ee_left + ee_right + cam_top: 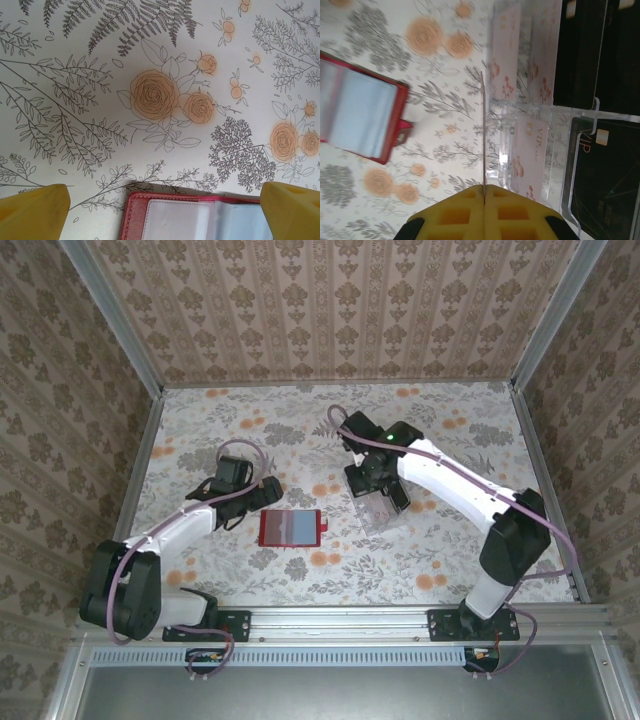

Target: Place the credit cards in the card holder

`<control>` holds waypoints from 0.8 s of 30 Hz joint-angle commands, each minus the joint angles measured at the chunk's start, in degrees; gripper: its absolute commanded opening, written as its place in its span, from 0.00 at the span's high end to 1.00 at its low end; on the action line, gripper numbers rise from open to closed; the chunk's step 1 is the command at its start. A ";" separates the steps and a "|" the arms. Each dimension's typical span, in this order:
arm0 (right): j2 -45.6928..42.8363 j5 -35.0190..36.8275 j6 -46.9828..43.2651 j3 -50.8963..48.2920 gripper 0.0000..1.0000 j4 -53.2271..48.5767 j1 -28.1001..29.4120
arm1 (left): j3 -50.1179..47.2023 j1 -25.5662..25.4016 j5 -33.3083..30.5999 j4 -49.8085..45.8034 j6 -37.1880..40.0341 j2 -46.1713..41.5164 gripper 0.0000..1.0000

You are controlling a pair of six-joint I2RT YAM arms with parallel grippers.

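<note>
When looking down from above, finds the card holder [290, 527] lying open and flat on the floral desk [200, 420], red border around greyish pockets, roughly midway between the two arms. Places the left end effector [245, 505] just beside the holder's top edge, low over the desk. From the left wrist, catches both yellow fingers [30, 212] at the bottom corners, spread wide, gripping nothing, with the holder's red top edge and a clear pocket showing between them. Puts the right end effector [484, 189] to the holder's right, above the clear tray [615, 118], well apart from the holder. Shows it clamped shut on one thin card [483, 130], seen edge-on and sticking straight out from the yellow pads, just beside the tray's outer wall. Cannot tell that card's face or colour from this angle. Shows the credit cards [602, 170], glossy and black, lying in the tray's right compartments, with pale floral cards [530, 150] marked VIP next to them. Shows the holder's small tab pointing toward the tray.
</note>
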 commanded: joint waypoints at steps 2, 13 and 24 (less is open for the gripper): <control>-4.36 -8.35 0.81 0.60 1.00 1.95 -1.96 | 2.97 0.25 -0.92 -1.10 -1.10 0.21 0.00; -10.20 -29.21 12.10 -13.91 1.00 27.80 -3.30 | 2.83 0.78 -3.51 -5.21 -0.92 -2.16 0.00; -12.71 -25.08 28.43 -34.76 1.00 57.74 1.73 | 2.39 0.97 -6.24 -7.66 1.18 -4.82 0.00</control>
